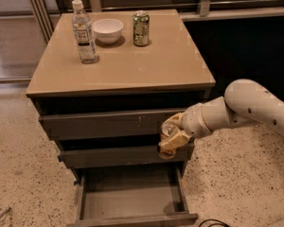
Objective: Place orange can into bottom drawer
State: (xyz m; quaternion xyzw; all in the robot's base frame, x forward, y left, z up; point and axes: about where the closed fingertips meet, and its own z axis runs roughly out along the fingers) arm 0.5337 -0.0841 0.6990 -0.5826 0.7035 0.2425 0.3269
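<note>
My gripper (174,137) is in front of the cabinet's right side, level with the two upper drawer fronts. It is shut on the orange can (168,129); the can's silver top shows between the tan fingers and most of its body is hidden. The bottom drawer (85,200) is pulled out below and to the left of the gripper, a flat grey tray with nothing in it. The can is held above the drawer's right rear corner, apart from it.
On the tan cabinet top (132,65) stand a clear water bottle (84,32), a white bowl (107,30) and a green can (141,28). The two upper drawers (104,124) are shut. Speckled floor lies around the cabinet; a dark wall is behind on the right.
</note>
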